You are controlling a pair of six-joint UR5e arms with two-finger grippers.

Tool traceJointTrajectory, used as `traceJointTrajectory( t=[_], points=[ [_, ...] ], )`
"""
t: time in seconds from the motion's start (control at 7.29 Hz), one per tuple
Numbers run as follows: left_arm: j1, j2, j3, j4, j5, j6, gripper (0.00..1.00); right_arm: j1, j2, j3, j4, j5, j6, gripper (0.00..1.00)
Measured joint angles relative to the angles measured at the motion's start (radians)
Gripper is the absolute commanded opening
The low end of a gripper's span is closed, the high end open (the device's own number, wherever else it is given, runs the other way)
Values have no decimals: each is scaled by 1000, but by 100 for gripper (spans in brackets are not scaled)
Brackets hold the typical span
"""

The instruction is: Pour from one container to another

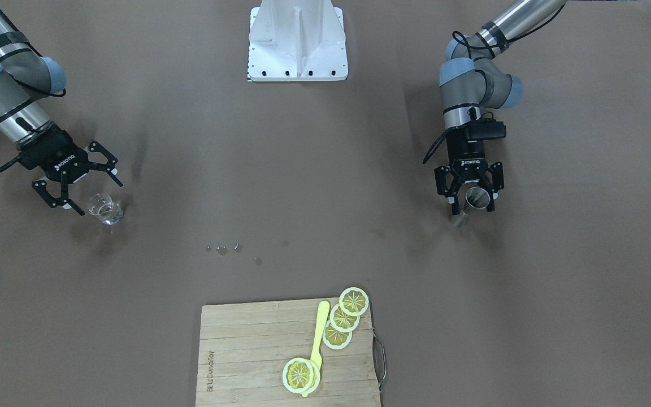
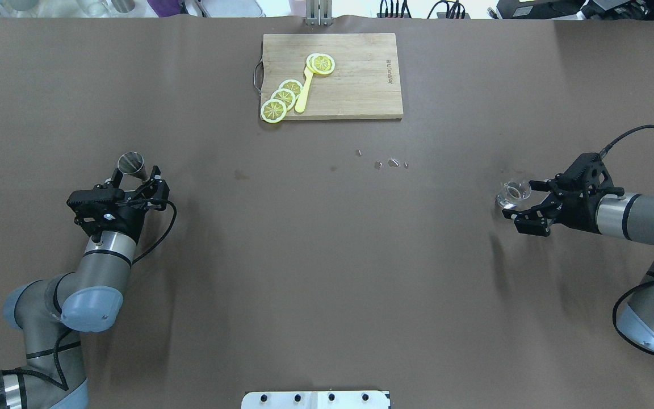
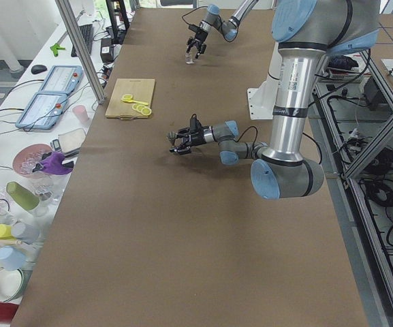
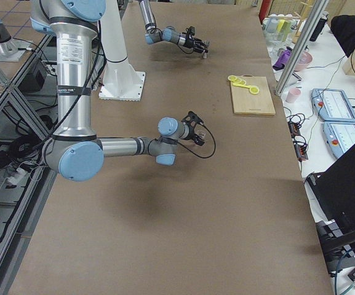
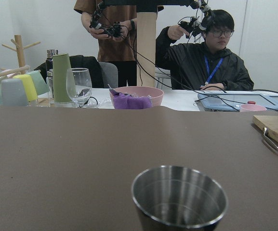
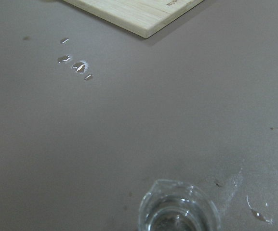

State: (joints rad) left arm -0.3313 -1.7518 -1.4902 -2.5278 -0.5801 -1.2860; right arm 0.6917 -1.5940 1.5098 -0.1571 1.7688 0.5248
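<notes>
A steel cup (image 1: 475, 199) stands upright on the brown table between the spread fingers of my left gripper (image 1: 471, 204), which is open and straddles it. The cup (image 5: 179, 198) looks empty in the left wrist view; no fingers show there. On the other side stands a small clear glass (image 1: 104, 208) holding clear liquid. My right gripper (image 1: 98, 198) is open, its fingertips reaching either side of the glass without closing on it. The overhead view shows the cup (image 2: 131, 165) at my left gripper (image 2: 135, 178) and the glass (image 2: 513, 194) at my right gripper (image 2: 523, 200).
A wooden cutting board (image 2: 361, 85) with lemon slices (image 2: 283, 97) and a yellow spoon (image 2: 304, 91) lies at the table's far middle. Water drops (image 2: 386, 164) sit on the table between the arms. The white robot base (image 1: 297, 45) is on the robot's side.
</notes>
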Motion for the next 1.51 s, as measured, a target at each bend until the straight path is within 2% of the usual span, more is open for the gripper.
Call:
traceJointTrajectory(
  t=[0.55, 1.51],
  points=[
    [3, -3, 1, 4, 0, 2, 45, 33, 6, -30, 5, 71, -58, 100],
    [21, -5, 4, 9, -7, 2, 45, 45, 59, -89, 25, 86, -80, 100]
  ],
)
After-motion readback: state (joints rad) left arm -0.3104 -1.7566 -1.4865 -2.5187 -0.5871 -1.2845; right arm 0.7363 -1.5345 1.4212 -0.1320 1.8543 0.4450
